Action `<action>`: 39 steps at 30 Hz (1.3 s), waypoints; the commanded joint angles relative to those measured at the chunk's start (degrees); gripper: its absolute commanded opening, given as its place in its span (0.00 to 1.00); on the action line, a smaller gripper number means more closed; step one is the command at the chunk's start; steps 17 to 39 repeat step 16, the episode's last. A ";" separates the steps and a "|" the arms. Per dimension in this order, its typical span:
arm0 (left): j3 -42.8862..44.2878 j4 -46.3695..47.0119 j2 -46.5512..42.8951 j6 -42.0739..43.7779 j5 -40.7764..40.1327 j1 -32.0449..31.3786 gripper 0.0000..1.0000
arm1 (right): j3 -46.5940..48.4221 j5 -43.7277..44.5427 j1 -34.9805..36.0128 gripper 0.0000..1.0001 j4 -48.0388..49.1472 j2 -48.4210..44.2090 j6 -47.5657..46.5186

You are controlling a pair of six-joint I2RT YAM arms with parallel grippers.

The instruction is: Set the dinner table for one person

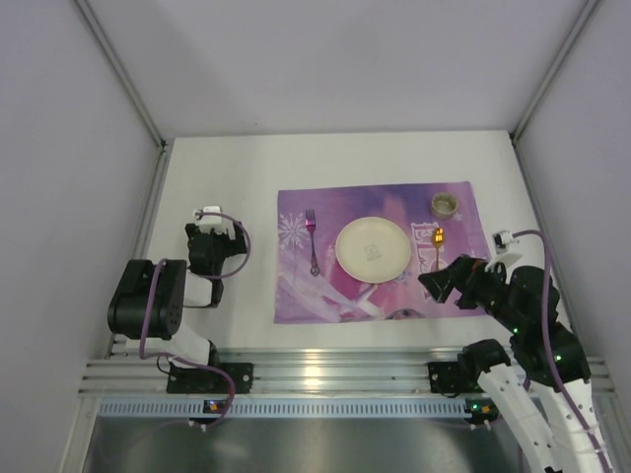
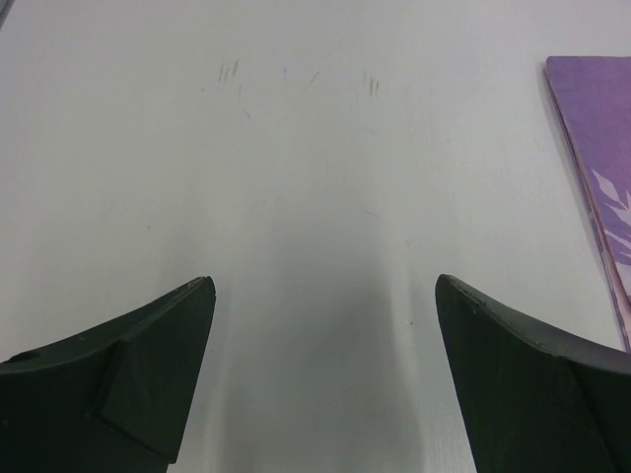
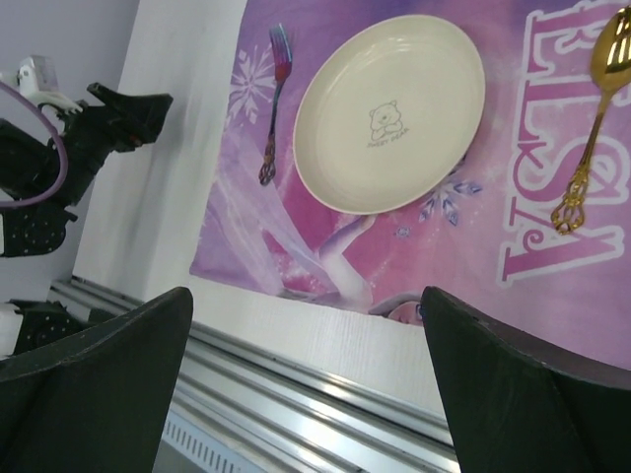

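1. On the dinner table (image 1: 227,168), toward its right half, I see a purple printed placemat (image 1: 296,286) lying flat. The tabletop is the white surface that fills most of the top view.
2. A cream plate (image 1: 373,248) sits at the middle of the placemat. A fork (image 1: 312,241) lies just to its left, and a gold spoon (image 1: 440,246) lies just to its right. Neither utensil touches the plate.
3. A small round cup (image 1: 445,204) stands at the mat's far right corner, beyond the spoon's bowl.
4. My left gripper (image 2: 325,286) sits over bare tabletop, well to the left of the mat. Only the mat's edge shows at the right of its wrist view. Its jaws are spread wide with nothing between them.
5. My right gripper (image 3: 306,296) is raised near the mat's near right corner and tilted toward the plate. Its jaws also gape wide and hold nothing. Its wrist view takes in the plate, fork and spoon.
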 commanded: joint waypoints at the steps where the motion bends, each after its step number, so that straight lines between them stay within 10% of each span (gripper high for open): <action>1: 1.05 3.05 -0.76 -0.68 -0.27 0.29 0.98 | -2.33 -3.65 1.87 1.00 5.49 -1.85 2.88; 39: 1.05 3.05 -0.85 -0.68 -0.18 0.29 0.98 | -4.62 -4.19 8.02 1.00 8.31 -4.22 2.88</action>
